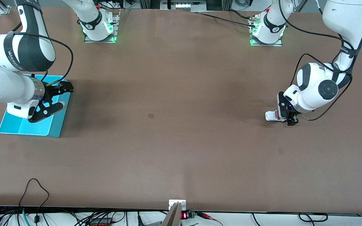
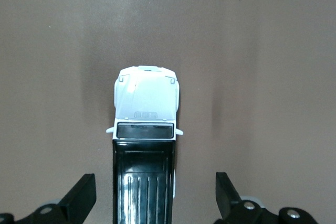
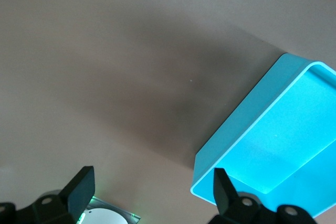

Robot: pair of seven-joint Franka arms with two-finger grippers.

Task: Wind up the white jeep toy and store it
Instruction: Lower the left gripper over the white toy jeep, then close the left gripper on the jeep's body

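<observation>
One white jeep toy [image 2: 145, 129] stands on the desk [image 1: 174, 125] at about 3 o'clock in the front view, under the left gripper [image 1: 286, 117], whose fingers stand apart around it without touching. The right gripper [image 1: 53, 100], also apart, hangs over the cyan bin [image 1: 14, 125] at 9 o'clock.

The small white plastic jeep toy [image 2: 146, 124] has a smooth body and a glossy, ribbed black roof panel that throws reflections. The flat brown worktop [image 1: 181, 141] looks matt and even, while the cyan plastic bin [image 3: 273, 145] is smooth with a soft sheen.
</observation>
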